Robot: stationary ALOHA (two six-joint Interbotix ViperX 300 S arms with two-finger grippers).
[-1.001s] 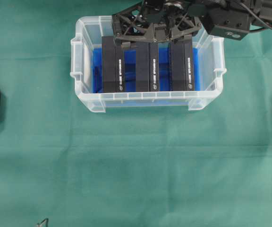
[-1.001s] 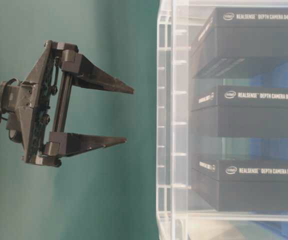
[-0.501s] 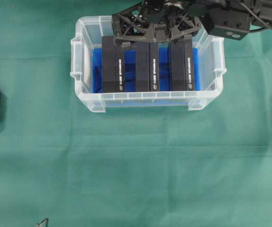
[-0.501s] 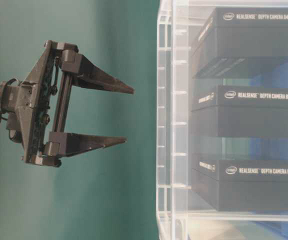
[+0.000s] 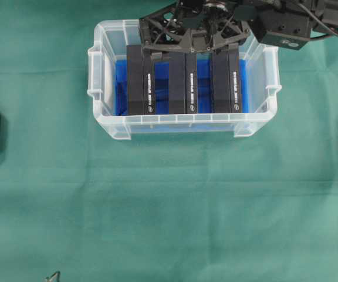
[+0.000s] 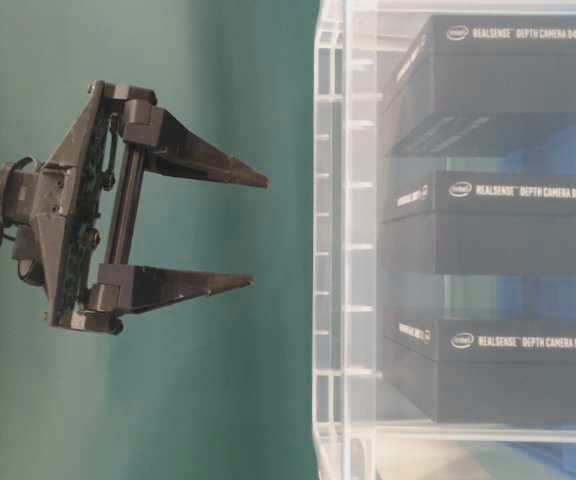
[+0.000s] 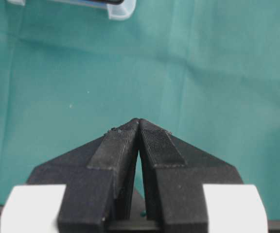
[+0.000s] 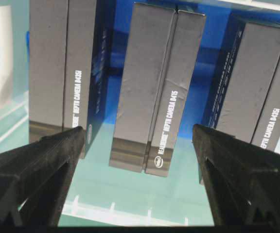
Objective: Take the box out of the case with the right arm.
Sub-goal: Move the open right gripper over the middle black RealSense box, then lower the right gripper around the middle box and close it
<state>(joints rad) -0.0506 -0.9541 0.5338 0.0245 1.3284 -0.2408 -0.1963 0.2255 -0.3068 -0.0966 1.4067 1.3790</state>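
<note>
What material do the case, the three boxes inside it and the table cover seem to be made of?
The case: clear, glossy plastic; the boxes show through its wall. The boxes: probably matte black cardboard with white print; one face looks slightly creased. The table cover: green cloth, apparently, with soft folds.

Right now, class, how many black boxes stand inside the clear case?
3, side by side in the case: left box, middle box, right box. None appears hidden.
</note>
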